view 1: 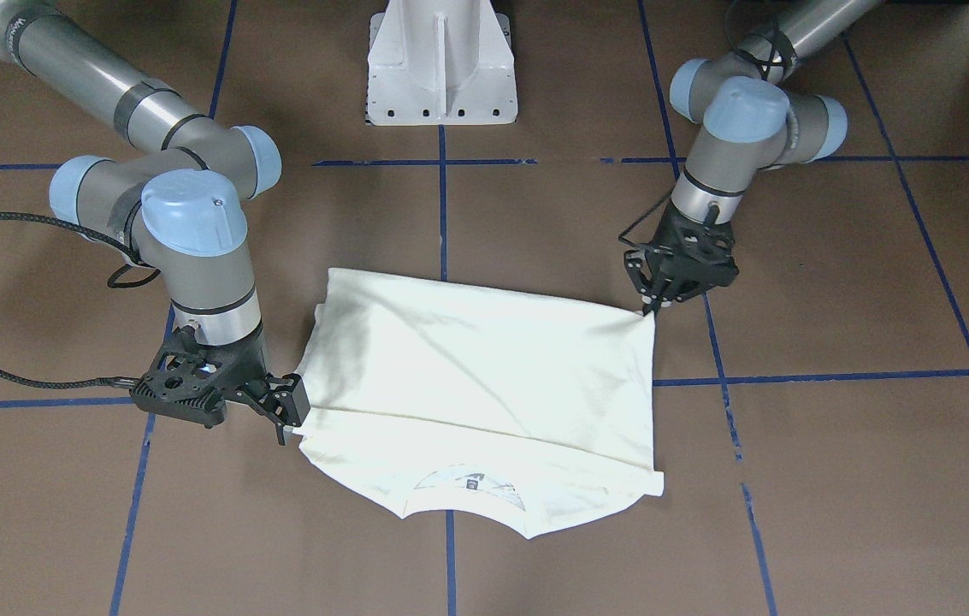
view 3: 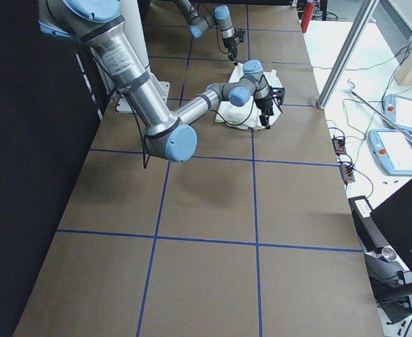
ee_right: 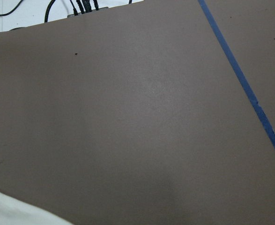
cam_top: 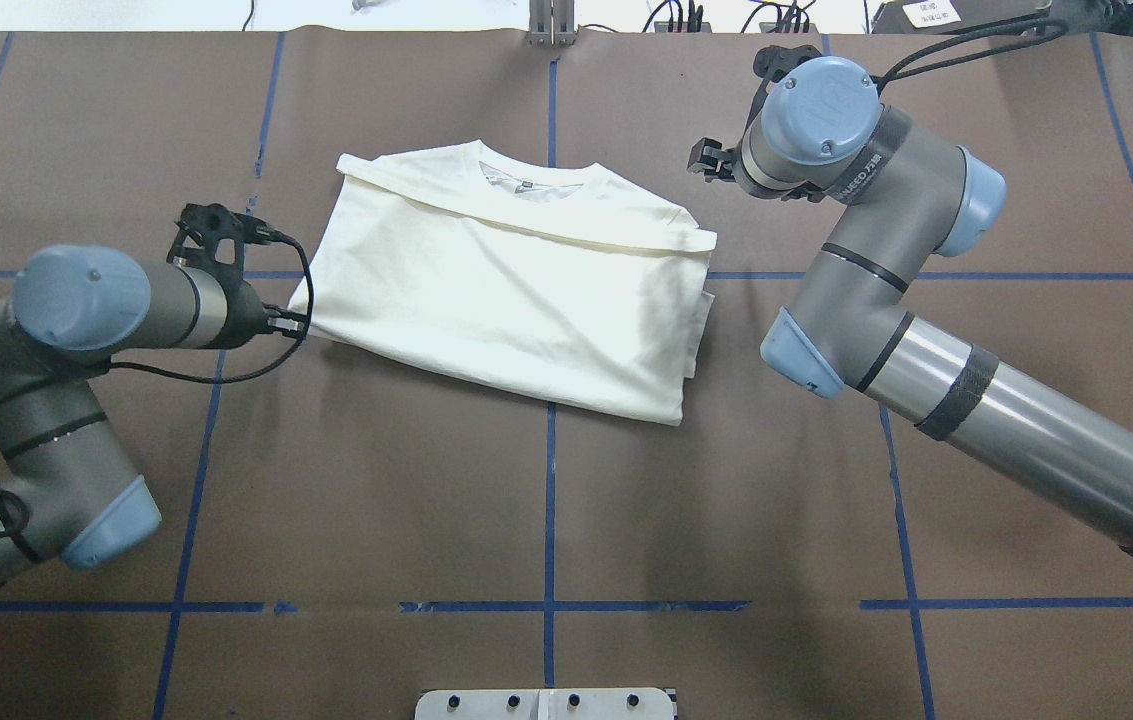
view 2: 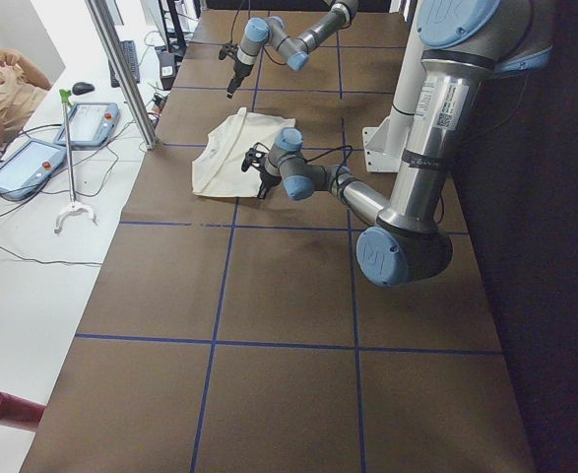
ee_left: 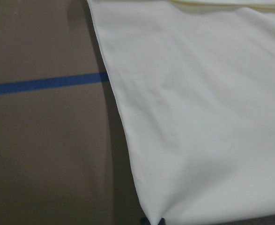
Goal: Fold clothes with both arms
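Brown table (cam_top: pixel 546 500), folded T-shirt (cam_top: pixel 506 290), print hidden.

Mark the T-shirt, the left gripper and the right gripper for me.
T-shirt (view 1: pixel 484 368): front-facing view, middle of the folded cream body.
left gripper (view 1: pixel 649 308): front-facing view, fingertips at the T-shirt's corner.
right gripper (view 1: pixel 287 412): front-facing view, fingertips by the T-shirt's edge.

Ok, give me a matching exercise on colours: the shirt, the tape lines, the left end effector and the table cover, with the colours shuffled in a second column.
Things:
1 T-shirt
2 tape lines
3 left end effector
4 table cover

Colours:
A blue
B black
C brown
D cream

Pairs: 1-D, 2-A, 3-B, 4-C.
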